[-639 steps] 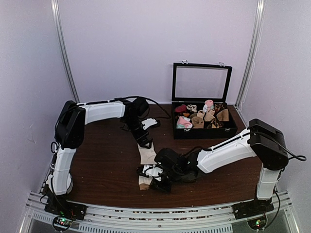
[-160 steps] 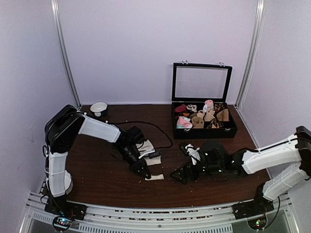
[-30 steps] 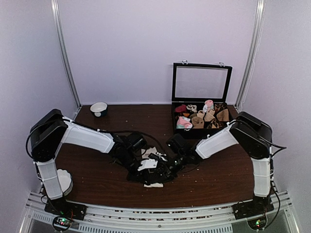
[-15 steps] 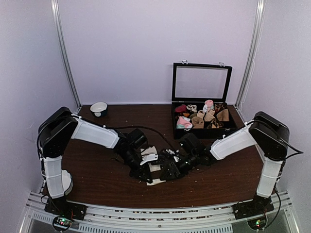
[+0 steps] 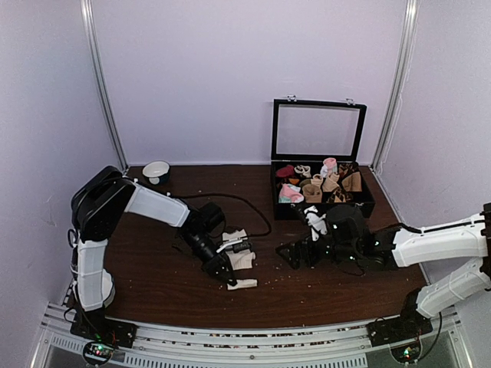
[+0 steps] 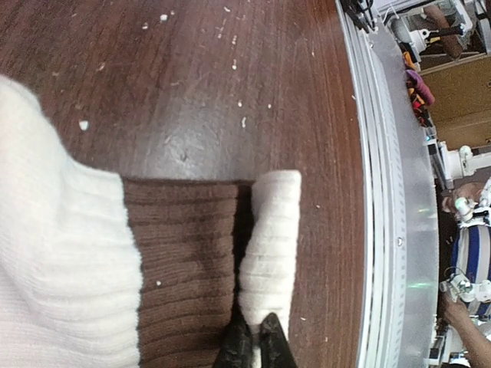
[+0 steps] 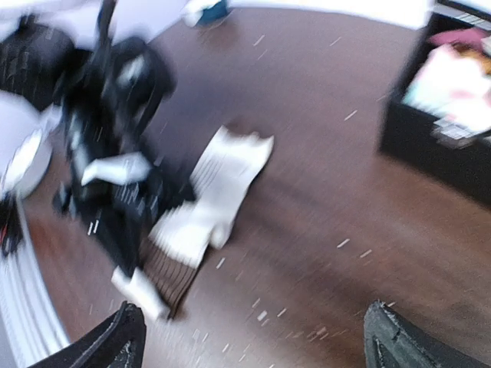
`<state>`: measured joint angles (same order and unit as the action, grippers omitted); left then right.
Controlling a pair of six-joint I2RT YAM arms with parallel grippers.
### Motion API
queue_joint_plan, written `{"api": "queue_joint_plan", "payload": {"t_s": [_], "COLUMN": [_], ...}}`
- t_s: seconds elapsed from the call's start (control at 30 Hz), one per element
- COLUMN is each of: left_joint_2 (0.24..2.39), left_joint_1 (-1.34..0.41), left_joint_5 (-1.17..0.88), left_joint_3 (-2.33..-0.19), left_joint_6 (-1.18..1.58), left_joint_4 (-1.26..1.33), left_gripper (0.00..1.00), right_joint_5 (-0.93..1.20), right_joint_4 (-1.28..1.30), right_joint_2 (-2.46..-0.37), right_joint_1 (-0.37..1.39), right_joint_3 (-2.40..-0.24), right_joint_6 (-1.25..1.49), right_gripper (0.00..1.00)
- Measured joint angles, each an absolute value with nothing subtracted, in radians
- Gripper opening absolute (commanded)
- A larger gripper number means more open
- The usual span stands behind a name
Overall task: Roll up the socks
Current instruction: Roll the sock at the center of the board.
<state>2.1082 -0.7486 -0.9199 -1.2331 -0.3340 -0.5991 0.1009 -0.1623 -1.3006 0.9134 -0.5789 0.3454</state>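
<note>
Pulled back to the right since the earlier frame, the right fingers (image 7: 123, 337) are held wide and empty, clear of the socks (image 5: 239, 261) lying front-middle on the desk (image 5: 153, 268), whose pale end is pinched by the left fingers (image 6: 270, 346), likely to anchor the roll.

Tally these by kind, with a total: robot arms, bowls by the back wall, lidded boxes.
Robot arms: 2 (left arm, right arm)
Bowls by the back wall: 1
Lidded boxes: 1
Total: 4
</note>
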Motion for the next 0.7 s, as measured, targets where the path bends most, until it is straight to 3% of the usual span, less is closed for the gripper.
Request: {"api": "queue_joint_plan", "payload": {"t_s": [0.23, 0.43, 0.57, 0.7], "left_joint_2": [2.161, 2.175, 2.195, 2.215], "left_joint_1": [-0.714, -0.706, -0.701, -0.697], "left_joint_5": [-0.993, -1.008, -1.023, -1.036], "left_joint_3": [-1.273, -1.285, -1.306, -1.332], "left_joint_6": [-0.339, -0.338, -0.338, -0.339], "left_joint_4": [-0.682, -0.712, -0.744, -0.783], "left_gripper": [0.00, 0.00, 0.00, 0.00], "right_joint_5": [0.031, 0.166, 0.249, 0.311], "right_joint_4": [-0.398, -0.505, -0.483, -0.456], "right_joint_2": [-1.335, -1.436, -1.562, -1.664], "right_joint_1": [0.893, 1.040, 1.059, 1.084], "right_joint_3": [-0.491, -0.452, -0.578, -0.696], "right_joint_6": [0.294, -0.003, -0.129, -0.218], "right_gripper": [0.99, 0.70, 0.65, 0.52]}}
